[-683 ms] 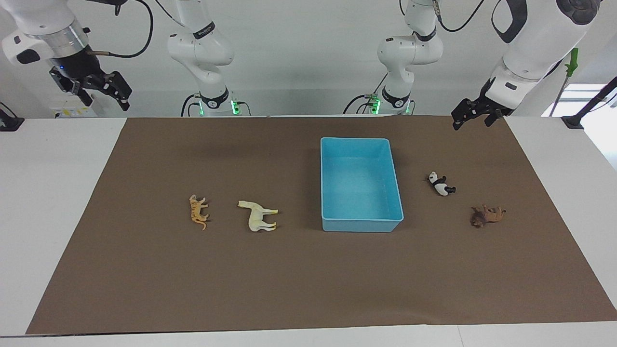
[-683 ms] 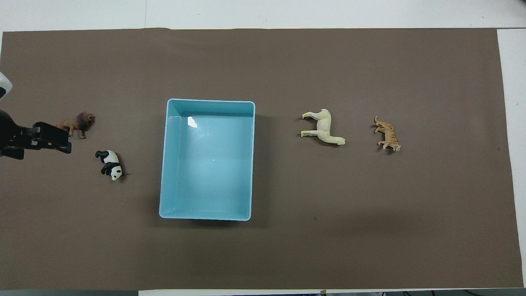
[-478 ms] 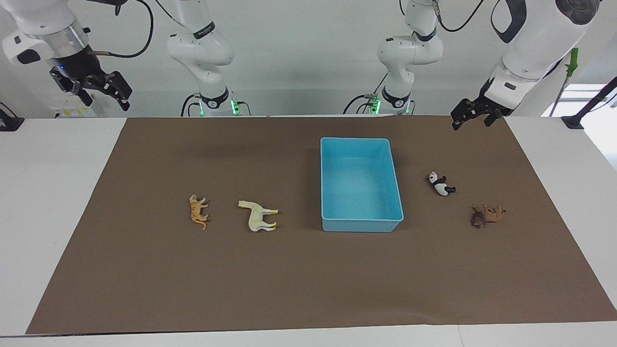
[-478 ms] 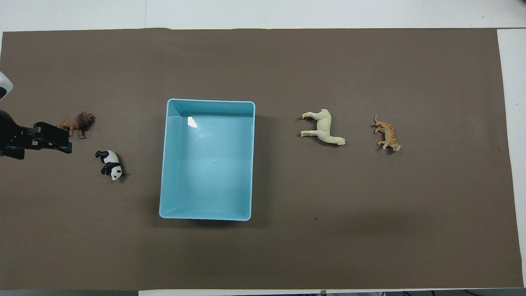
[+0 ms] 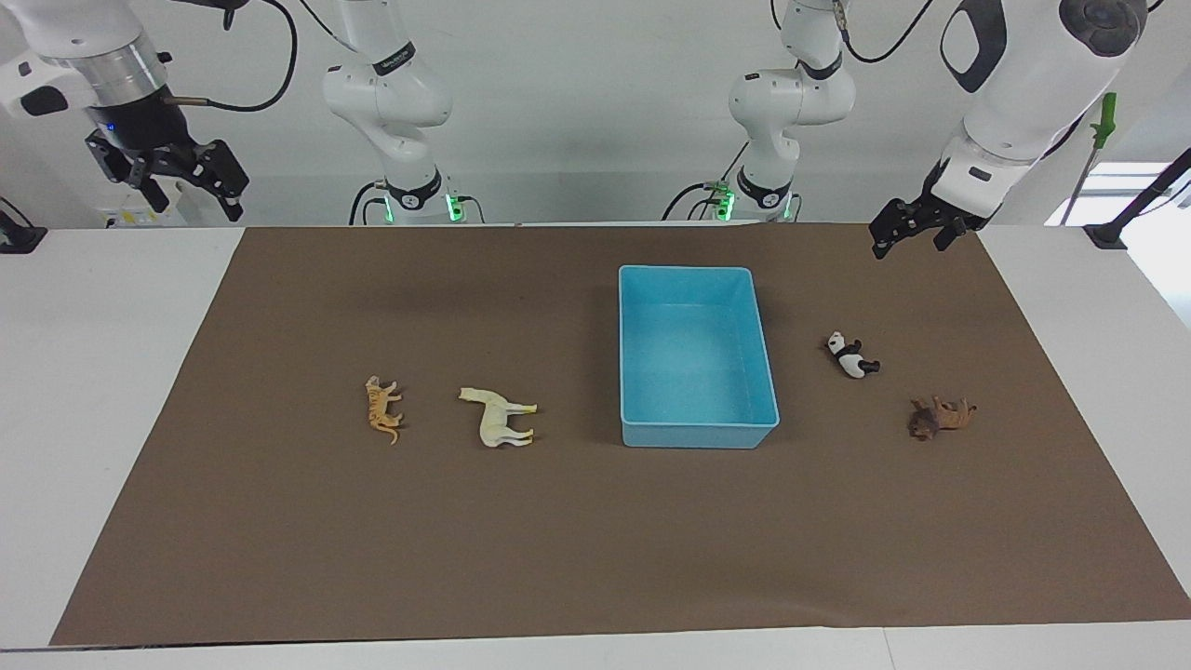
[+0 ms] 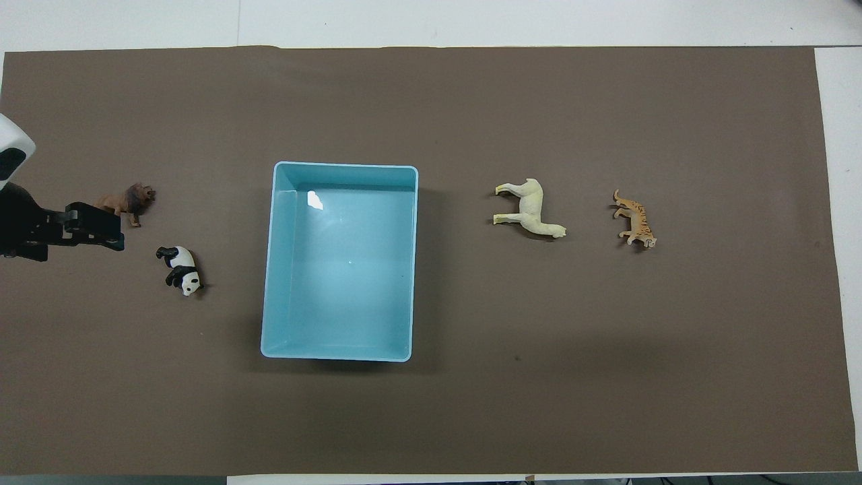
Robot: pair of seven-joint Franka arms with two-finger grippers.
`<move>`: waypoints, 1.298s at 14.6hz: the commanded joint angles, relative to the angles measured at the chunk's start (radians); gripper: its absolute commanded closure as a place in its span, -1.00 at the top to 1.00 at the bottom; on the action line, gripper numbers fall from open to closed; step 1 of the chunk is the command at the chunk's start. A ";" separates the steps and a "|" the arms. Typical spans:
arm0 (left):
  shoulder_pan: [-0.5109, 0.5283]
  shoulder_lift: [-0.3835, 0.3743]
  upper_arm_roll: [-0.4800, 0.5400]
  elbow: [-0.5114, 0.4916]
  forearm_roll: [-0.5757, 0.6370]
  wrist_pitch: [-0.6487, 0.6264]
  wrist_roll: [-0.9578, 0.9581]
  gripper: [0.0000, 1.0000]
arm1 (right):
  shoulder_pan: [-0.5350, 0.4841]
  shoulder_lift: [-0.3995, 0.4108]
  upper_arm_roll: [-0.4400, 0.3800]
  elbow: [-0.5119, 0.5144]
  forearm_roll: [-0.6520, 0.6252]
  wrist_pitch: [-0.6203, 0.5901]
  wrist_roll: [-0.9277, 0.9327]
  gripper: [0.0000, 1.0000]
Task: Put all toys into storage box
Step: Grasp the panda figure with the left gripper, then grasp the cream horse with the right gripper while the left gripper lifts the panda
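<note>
Nothing is standing over the storage box (image 5: 698,279); bare tabletop (image 5: 595,549) is lying open around each toy.

No readable text, label, brand, number or sign appears on any object, arm or surface in either view.

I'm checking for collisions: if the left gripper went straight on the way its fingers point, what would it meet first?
Probably the brown mat. The left gripper hangs above the mat near the panda and lion, pointing down and slightly toward the storage box. The panda looks off that line, though depth is unclear.
</note>
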 commanded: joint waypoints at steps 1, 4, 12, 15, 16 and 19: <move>-0.003 -0.094 0.005 -0.195 0.017 0.164 -0.023 1.00 | -0.012 -0.025 0.007 -0.024 -0.004 0.020 0.015 1.00; 0.020 -0.106 0.009 -0.349 0.017 0.316 -0.023 1.00 | -0.011 -0.025 0.007 -0.024 -0.004 0.024 0.015 1.00; 0.025 0.019 0.008 -0.566 0.015 0.681 -0.162 1.00 | 0.135 -0.014 0.015 -0.189 0.010 0.161 0.082 1.00; 0.028 0.078 0.008 -0.590 0.015 0.773 -0.200 1.00 | 0.146 0.007 0.017 -0.253 0.097 0.267 0.104 1.00; 0.035 0.088 0.008 -0.599 0.015 0.822 -0.200 1.00 | 0.184 0.035 0.017 -0.273 0.105 0.340 0.132 1.00; 0.046 0.128 0.009 -0.601 0.015 0.885 -0.197 1.00 | 0.261 0.098 0.017 -0.291 0.105 0.419 0.222 1.00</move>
